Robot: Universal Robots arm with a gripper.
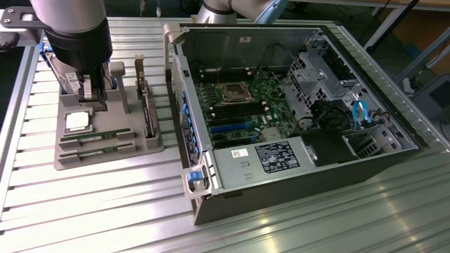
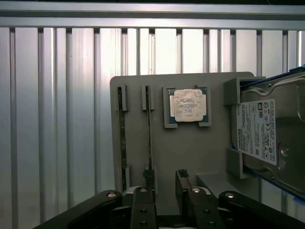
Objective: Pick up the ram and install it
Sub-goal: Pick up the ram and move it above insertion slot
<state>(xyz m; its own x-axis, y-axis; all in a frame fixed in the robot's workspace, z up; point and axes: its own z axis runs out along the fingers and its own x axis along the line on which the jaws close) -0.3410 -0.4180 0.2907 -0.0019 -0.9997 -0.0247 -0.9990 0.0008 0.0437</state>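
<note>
Two thin green ram sticks stand on edge in slots of the grey holder tray (image 1: 105,158): one (image 1: 96,136) (image 2: 149,138) next to the square silver processor (image 1: 77,121) (image 2: 189,105), the other (image 1: 95,152) (image 2: 122,138) beside it. My gripper (image 1: 91,97) (image 2: 165,179) hangs above the tray, between the processor and the hard drive, and is open with nothing between its fingers. In the wrist view one fingertip (image 2: 148,177) lines up with the end of the nearer ram stick, above it.
A hard drive (image 1: 70,79) (image 2: 267,138) and an expansion card (image 1: 145,105) also stand in the tray. The open computer case (image 1: 309,174) lies to the exterior view's right, its motherboard (image 1: 239,105) exposed. Everything rests on a ribbed aluminium table (image 1: 105,211).
</note>
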